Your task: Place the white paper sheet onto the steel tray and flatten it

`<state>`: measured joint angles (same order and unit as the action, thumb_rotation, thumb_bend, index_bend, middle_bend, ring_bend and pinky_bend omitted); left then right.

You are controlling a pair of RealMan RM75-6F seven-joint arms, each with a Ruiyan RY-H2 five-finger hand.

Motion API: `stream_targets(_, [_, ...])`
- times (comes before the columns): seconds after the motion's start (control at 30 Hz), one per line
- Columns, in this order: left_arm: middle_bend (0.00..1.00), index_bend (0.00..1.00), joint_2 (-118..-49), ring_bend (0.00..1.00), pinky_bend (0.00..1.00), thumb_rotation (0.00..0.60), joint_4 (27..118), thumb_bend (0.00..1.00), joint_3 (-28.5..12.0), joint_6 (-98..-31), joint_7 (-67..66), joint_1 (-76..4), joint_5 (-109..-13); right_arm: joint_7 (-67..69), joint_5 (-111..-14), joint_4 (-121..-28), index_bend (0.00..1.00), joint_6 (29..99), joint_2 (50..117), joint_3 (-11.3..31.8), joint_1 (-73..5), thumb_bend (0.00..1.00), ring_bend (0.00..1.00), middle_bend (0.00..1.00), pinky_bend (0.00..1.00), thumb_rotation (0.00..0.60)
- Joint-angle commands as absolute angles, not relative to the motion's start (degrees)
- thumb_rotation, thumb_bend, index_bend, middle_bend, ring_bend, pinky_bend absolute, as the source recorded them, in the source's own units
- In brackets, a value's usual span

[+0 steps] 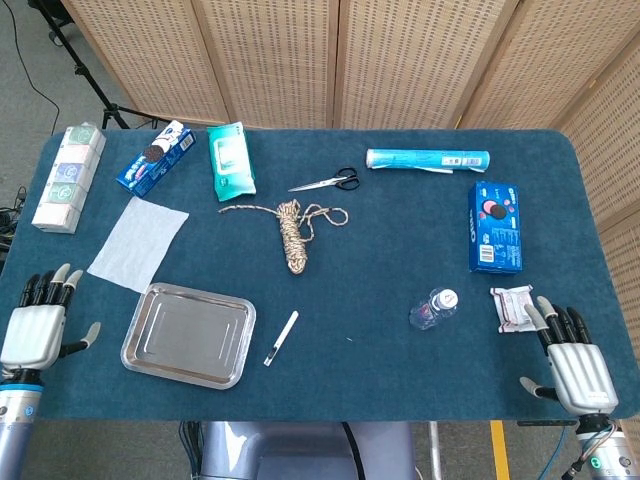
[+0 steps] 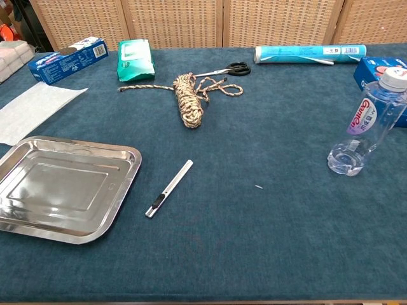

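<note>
At the table's near-left corner, the left hand (image 1: 32,335) hovers with fingers spread and nothing in it; at the near-right corner the right hand (image 1: 574,365) lies the same way, empty and fingers apart. Just beside the left hand sits the steel tray (image 1: 188,335), bare inside. Beyond the tray, near its far-left corner, the white paper sheet (image 1: 138,243) lies flat on the blue cloth, apart from both hands. Right of the tray rests a small utility knife (image 1: 281,338), and farther back a coiled rope (image 1: 292,232).
</note>
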<state>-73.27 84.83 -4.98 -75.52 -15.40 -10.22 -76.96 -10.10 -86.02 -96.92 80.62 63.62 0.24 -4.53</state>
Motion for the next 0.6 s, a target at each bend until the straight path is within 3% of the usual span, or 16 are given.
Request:
stream_targets(0.03, [0.0,0.1,-73.73,0.0,0.0,0.356,82.24,0.34,-5.17,-72.92,-14.75,-11.57,-75.93,-10.02,-86.02,-96.92,0.0,80.67,63.59,0.26,-4.51,0.0,0.0,0.0,0.0,0.6])
stream_targets(0.27, [0.0,0.1,-75.32,0.0,0.0,0.485,76.92,0.41,-5.06,-67.3,-13.53,-14.11,-74.21,-9.77,-85.93,-96.86,0.0,80.64,63.53,0.36,-4.54,0.0,0.0,0.0,0.0,0.6])
stream_targets(0.6, [0.0,0.11,-78.47,0.0,0.0,0.498,69.29,0.42,-6.23,-64.59,-12.67,-17.1,-73.41,-9.36,-85.88,-96.83,0.0,80.76,63.37,0.47,-4.5,0.0,0.0,0.0,0.0,0.6])
